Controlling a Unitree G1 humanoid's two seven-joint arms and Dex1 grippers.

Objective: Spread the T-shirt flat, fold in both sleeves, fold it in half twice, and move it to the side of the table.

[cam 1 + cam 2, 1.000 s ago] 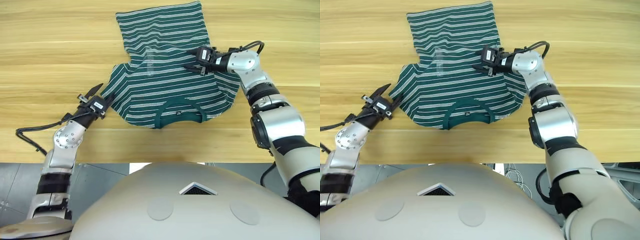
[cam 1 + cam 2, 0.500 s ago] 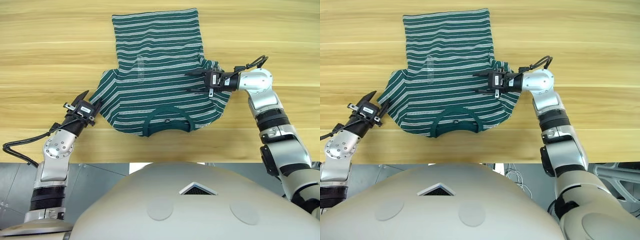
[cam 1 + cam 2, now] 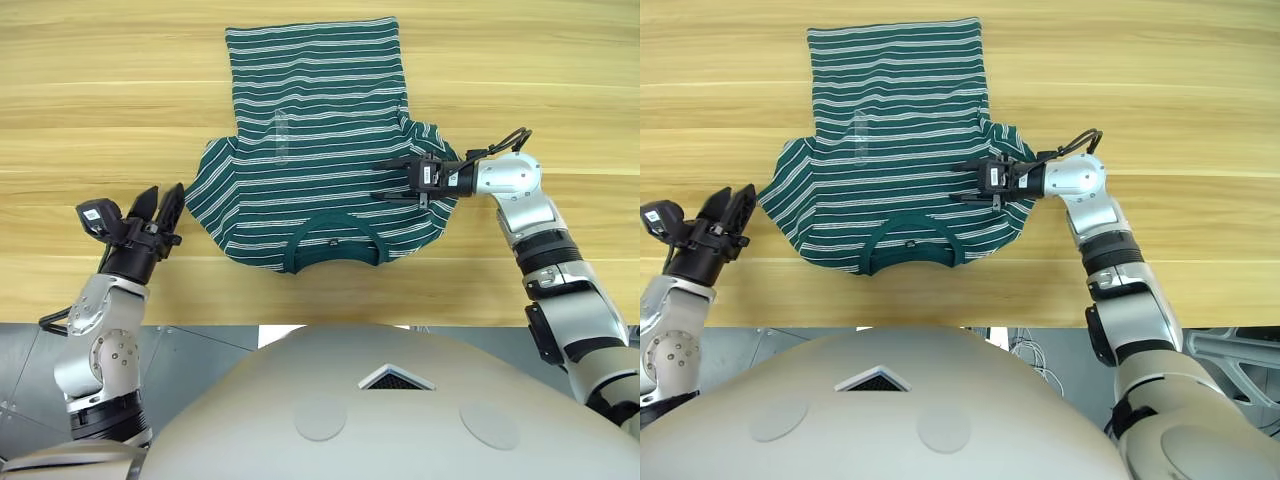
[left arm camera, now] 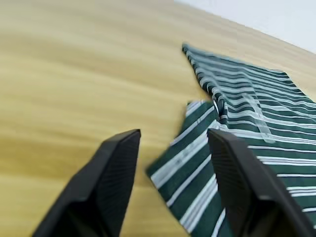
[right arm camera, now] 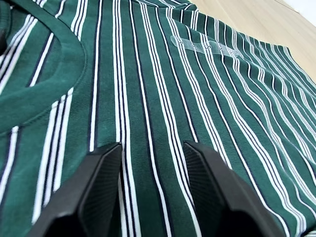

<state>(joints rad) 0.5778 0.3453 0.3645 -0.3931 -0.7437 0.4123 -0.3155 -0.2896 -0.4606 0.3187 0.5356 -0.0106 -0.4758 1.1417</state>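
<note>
The green, white-striped T-shirt [image 3: 310, 120] lies front side up on the pale wooden counter [image 3: 100, 100], near the middle of its width. Its collar [image 3: 335, 235] is at the near edge, toward the robot, and its hem is at the far side. The body runs away from the robot as a fairly smooth rectangle. A clear sticker strip [image 3: 281, 135] sits on the chest, left of centre. The left sleeve [image 3: 205, 190] is spread out flat to the robot's left. The right sleeve [image 3: 432, 145] is rumpled and drawn in against the shoulder, with a small ridge of cloth at its far corner.

The right gripper [image 3: 395, 180] is over the shirt's right shoulder area, beside the collar, and points toward the robot's left. Its jaws are parted and hold nothing. In the right wrist view [image 5: 153, 145] they sit low over the striped cloth, but whether they touch it cannot be told.

The left gripper [image 3: 165, 195] is off the shirt, just beside the outer edge of the left sleeve and over bare counter. Its jaws are also spread and hold nothing. The left wrist view [image 4: 173, 136] shows the sleeve's edge ahead of them.
</note>
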